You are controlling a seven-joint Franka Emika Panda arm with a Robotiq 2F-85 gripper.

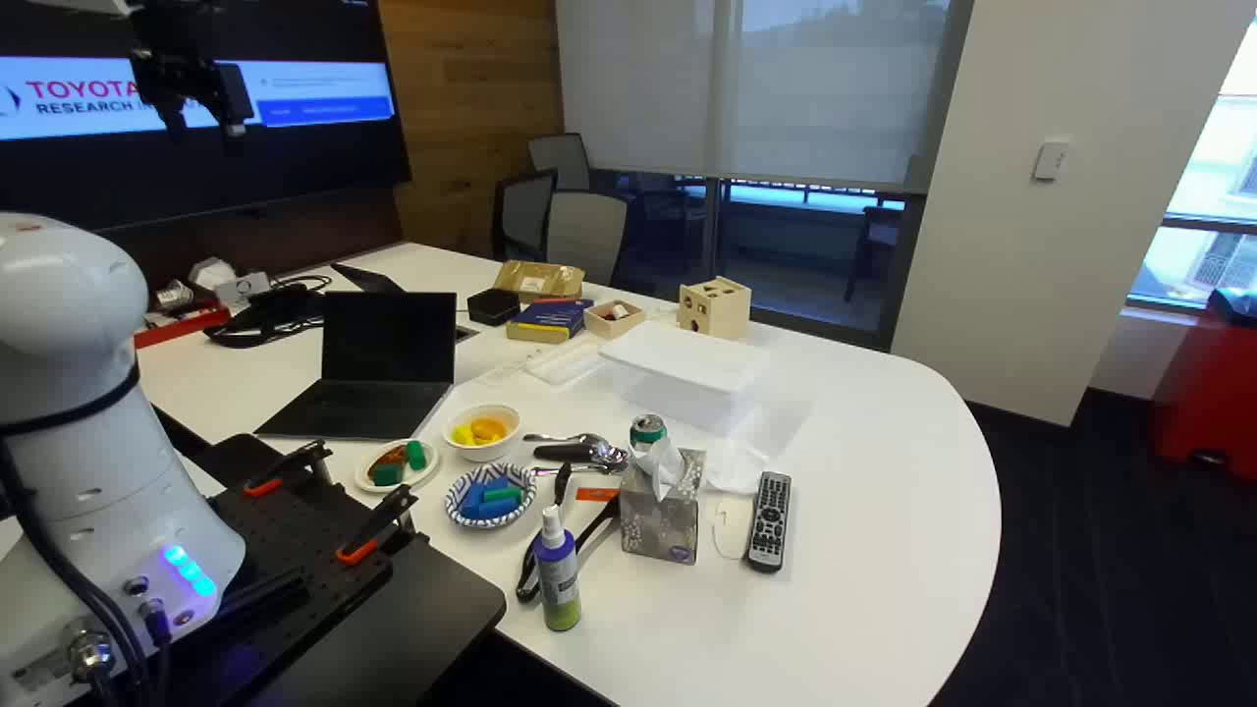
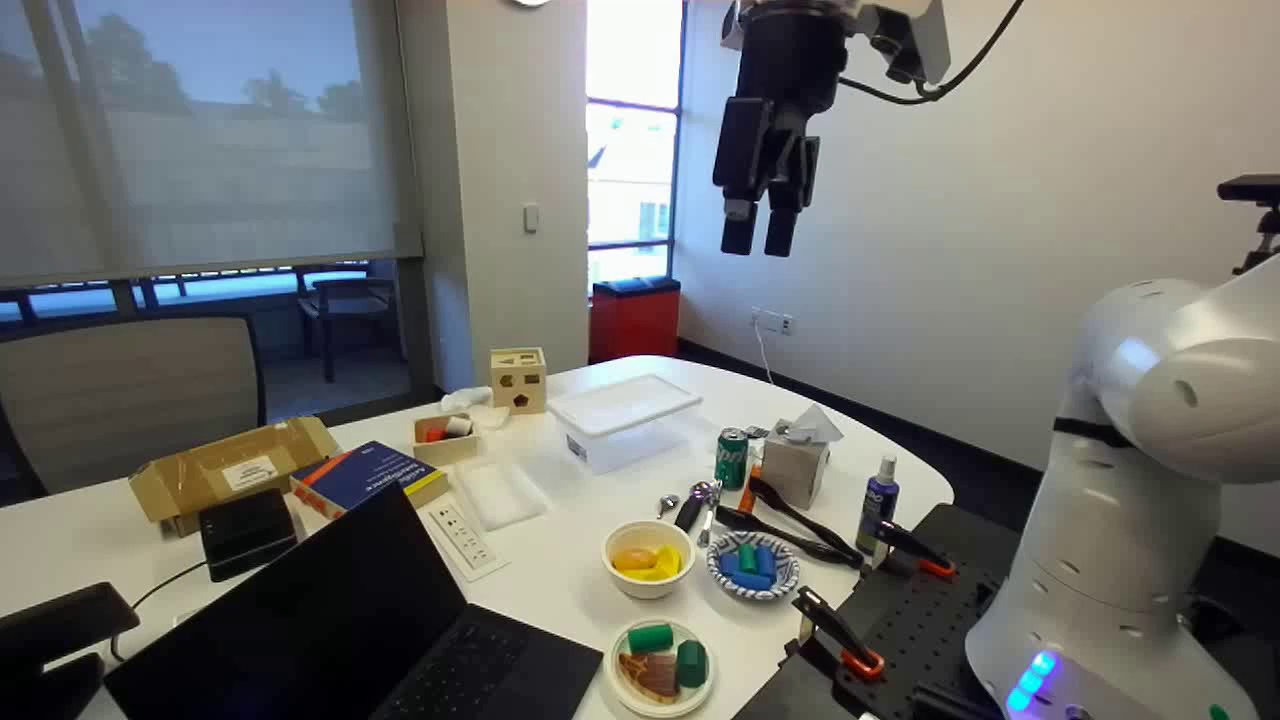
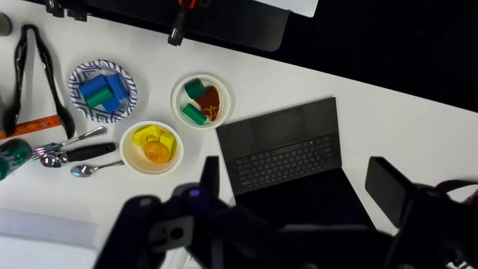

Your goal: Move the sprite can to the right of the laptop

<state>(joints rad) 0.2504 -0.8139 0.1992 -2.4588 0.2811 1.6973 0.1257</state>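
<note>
Well below the gripper (image 2: 759, 238) stands the sprite can (image 2: 731, 460).

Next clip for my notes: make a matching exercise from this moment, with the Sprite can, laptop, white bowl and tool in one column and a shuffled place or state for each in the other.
1. Sprite can
2. Laptop
3. White bowl
4. Tool

A. Up in the air, fingers apart
B. Standing near the tissue box
C. Holding yellow pieces
D. Dark screen raised

Pairs: 1-B; 2-D; 3-C; 4-A
</note>
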